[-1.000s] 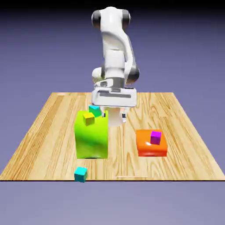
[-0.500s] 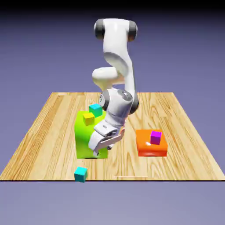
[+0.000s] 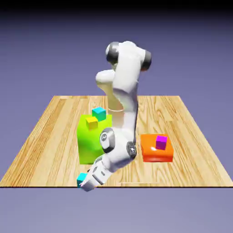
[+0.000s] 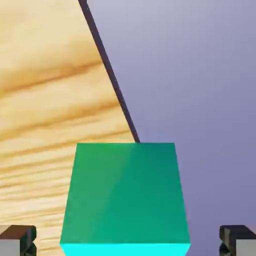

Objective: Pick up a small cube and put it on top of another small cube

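Over the last second I swung the hand (image 4: 128, 241) down to the teal cube (image 4: 125, 192) at the worktop's edge (image 3: 45, 186), lower left in the exterior view, its parted fingers straddling but not gripping it, ready for closing.

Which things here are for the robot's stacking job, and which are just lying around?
For the job:
- small teal cube at the table's front edge
- white two-finger gripper

Maybe the other cube, I can't tell which:
- small teal cube at the back
- small yellow cube
- small magenta cube

Just there:
- big green block
- big orange block
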Motion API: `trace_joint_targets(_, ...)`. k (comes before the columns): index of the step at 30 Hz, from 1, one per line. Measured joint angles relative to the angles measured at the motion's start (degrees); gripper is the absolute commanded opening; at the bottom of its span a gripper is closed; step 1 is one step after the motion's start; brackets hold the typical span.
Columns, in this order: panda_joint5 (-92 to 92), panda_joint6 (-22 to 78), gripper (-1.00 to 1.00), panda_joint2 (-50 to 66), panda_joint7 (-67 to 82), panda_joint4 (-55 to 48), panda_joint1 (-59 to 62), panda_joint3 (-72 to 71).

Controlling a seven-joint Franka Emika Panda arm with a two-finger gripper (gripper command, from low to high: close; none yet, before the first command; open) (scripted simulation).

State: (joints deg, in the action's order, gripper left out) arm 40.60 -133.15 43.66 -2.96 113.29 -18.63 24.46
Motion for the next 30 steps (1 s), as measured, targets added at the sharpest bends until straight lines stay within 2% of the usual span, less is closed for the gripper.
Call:
trace_joint_targets(7,-3.7,8.1,-1.0,-7.6,1.0,0.0,-2.8,-2.8)
trace_joint_targets(27,-35.3,57.8,-1.0,-49.0,-34.1,9.4,15.4,-18.4)
trace_joint_targets(30,-32.5,61.0,-1.0,-52.0,-34.5,13.4,16.9,-12.5)
